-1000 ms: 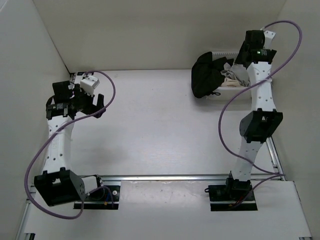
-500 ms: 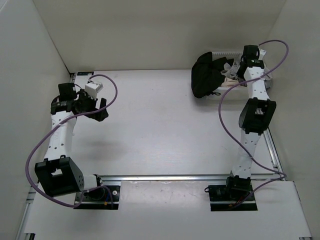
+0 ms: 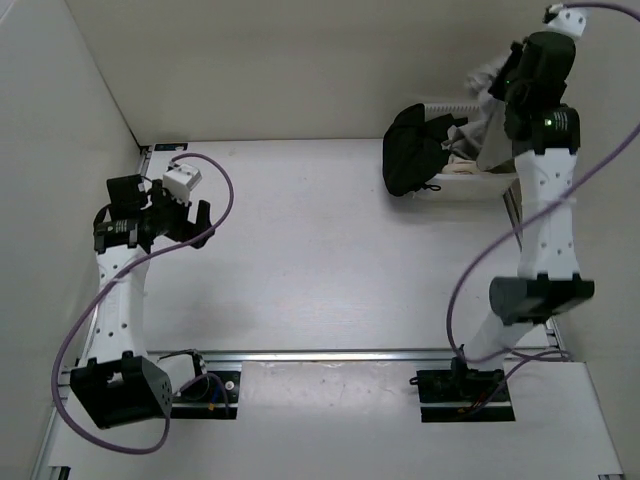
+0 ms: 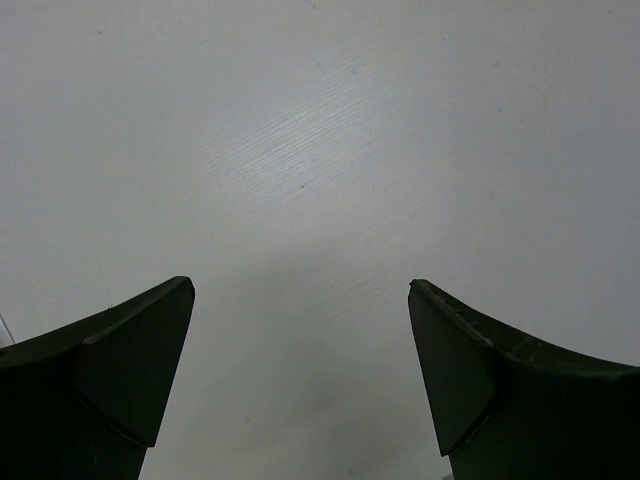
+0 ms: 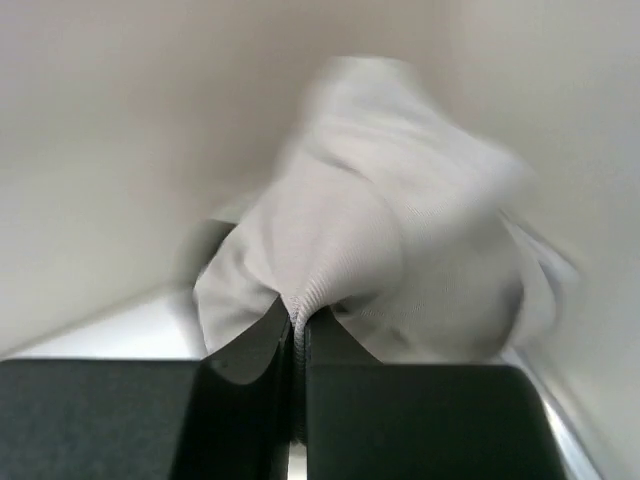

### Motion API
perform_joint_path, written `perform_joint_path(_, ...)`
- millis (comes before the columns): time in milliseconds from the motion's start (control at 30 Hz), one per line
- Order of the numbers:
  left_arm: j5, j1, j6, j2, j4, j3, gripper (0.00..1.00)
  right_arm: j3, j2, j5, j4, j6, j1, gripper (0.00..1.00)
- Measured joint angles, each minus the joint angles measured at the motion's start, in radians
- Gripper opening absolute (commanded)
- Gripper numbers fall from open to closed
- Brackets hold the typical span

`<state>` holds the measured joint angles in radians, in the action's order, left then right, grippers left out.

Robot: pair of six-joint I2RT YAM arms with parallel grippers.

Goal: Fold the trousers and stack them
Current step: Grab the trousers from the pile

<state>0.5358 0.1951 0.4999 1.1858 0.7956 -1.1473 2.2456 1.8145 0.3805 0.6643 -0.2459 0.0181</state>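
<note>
Robot lab cell: white partition walls (image 3: pixel 300 70), aluminium mounting rail (image 3: pixel 340 353).

walls (image 3: pixel 300 60): plain wht | tbl (image 3: pixel 300 270): wht, matte | rail (image 3: pixel 340 353): metal, nr edge

Find the bin (image 3: pixel 445 104) at the far right corner of the table (image 3: pixel 320 260). A second garment (image 3: pixel 410 150) lies over the bin's left rim, partly inside it and partly on the table. The trousers (image 5: pixel 380 240) hang above the bin, pinched between the closed fingers of the right gripper (image 5: pixel 297 325), their lower end reaching down into the bin. The left gripper (image 4: pixel 300 300), jaws spread, sits over the table at the far left, well apart from the bin. The left arm base (image 3: pixel 195 392) and right arm base (image 3: pixel 465 392) stand just nearer than a rail (image 3: pixel 340 353) along the table's near edge.
</note>
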Motion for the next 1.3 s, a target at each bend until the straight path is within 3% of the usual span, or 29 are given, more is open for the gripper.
perform_joint_path(233, -0.024, 0.000, -0.046, -0.143, -0.001, 0.009, 1.00, 0.022, -0.372, -0.212, -0.209, 0.031, -0.430, 0.00)
perform_joint_path(400, -0.075, 0.000, -0.101, -0.204, 0.000, 0.009, 1.00, -0.016, -0.467, -0.431, -0.433, -0.147, -0.457, 0.00)
perform_joint_path(600, -0.155, 0.000, -0.136, -0.217, 0.005, 0.006, 1.00, -0.056, -0.347, -0.587, -0.545, -0.329, -0.513, 0.00)
perform_joint_path(800, -0.207, 0.006, -0.146, -0.217, 0.006, -0.013, 1.00, -0.099, -0.071, -0.595, -0.393, -0.362, -0.668, 0.00)
perform_joint_path(833, -0.216, 0.007, -0.147, -0.217, 0.005, -0.016, 1.00, -0.122, -0.027, -0.599, -0.359, -0.369, -0.686, 0.08)
perform_joint_path(867, -0.225, 0.007, -0.147, -0.217, 0.006, -0.019, 1.00, -0.145, 0.010, -0.601, -0.321, -0.377, -0.702, 0.26)
perform_joint_path(933, -0.240, 0.007, -0.147, -0.217, 0.006, -0.025, 1.00, -0.185, 0.075, -0.599, -0.226, -0.393, -0.719, 0.81)
perform_joint_path(1167, -0.178, 0.002, -0.078, -0.154, 0.057, -0.041, 1.00, -0.185, 0.166, -0.454, 0.112, -0.280, -0.670, 0.91)
perform_joint_path(1300, -0.089, -0.065, 0.007, -0.041, 0.142, -0.053, 1.00, -0.429, 0.009, -0.353, 0.147, -0.205, -0.640, 0.90)
